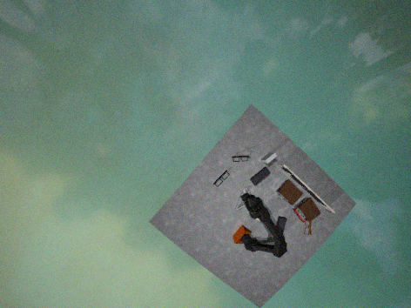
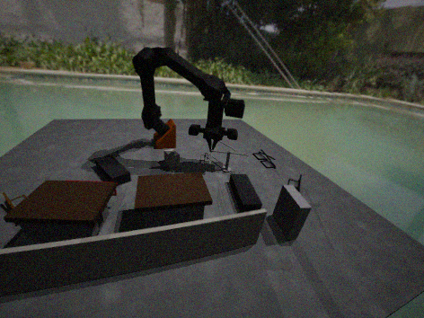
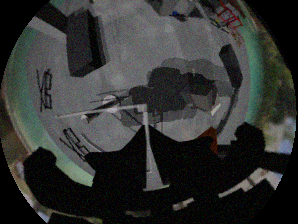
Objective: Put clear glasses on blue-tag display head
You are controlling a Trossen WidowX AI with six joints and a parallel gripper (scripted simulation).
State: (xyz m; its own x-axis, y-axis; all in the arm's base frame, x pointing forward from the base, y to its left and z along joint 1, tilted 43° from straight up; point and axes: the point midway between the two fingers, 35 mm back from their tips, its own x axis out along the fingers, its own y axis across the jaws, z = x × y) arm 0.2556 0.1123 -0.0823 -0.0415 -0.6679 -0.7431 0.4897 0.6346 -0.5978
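We see open desk (image 2: 350,251) right of the end effector (image 2: 212,145), while brown-topped blocks (image 2: 172,189) and a low wall (image 2: 135,249) crowd the near side.

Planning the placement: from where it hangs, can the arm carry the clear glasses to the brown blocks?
Probably yes. The gripper is shut on the clear glasses, lifted off the table, and nothing tall stands between them and the brown blocks.

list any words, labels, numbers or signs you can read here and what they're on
None can be read in any view.
The red-edged mark beside one brown-topped block: too blurred to tell whether it carries text.
The red shape at the wrist view's upper right: too blurred to read.
No blue tag is visible.
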